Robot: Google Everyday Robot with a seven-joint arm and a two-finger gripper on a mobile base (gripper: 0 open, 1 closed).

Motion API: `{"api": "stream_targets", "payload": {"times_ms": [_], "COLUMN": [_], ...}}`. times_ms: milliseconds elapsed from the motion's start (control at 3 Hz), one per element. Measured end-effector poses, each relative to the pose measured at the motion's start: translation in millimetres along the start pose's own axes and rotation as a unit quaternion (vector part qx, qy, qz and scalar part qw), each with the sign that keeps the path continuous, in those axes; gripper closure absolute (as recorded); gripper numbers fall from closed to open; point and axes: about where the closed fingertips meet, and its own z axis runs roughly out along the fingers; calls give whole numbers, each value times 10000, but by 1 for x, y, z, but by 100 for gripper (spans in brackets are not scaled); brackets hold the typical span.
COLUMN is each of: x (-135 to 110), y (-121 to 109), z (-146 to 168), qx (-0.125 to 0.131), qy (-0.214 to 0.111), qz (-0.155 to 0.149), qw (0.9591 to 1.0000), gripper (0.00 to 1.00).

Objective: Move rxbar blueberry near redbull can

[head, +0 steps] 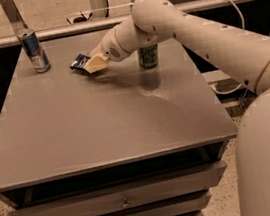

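Gripper (89,65) over the far part of the bench (103,130), left of centre. Its fingers (97,63) are clamped on one end of the rxbar blueberry (79,62). The bar's free end points toward the redbull can (34,50); bar and can are near each other but apart. Whether the bar clears the surface or brushes it cannot be told.

Likely hazards:
- The bar is held by one end only, so it may pivot or slip out during a quick move.
- The slim, tall can stands near the bench's far-left corner, and a nudge from the bar or the fingers would probably topple it.
- The wrist lies close in front of the green can (148,56), so a sideways sweep of the arm could knock it over.

Containers: both cans stand upright, the green one partly hidden by the arm, and the contents of neither can be seen. The drawers (123,200) beneath the bench are shut, so their contents are hidden
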Motion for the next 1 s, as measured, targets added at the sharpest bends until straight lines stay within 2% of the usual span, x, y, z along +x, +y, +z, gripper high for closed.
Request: {"api": "stream_targets", "payload": {"times_ms": [333,667,1000], "x": [-22,-40,-53], "y": [-4,0,7], "z": [34,58,75], "qx": [-111,-260,-350], "qy": [-228,-372,-434], "qz": [-21,-27,-5], "qw": [9997,9990,9984], "gripper": [100,86,55]}}
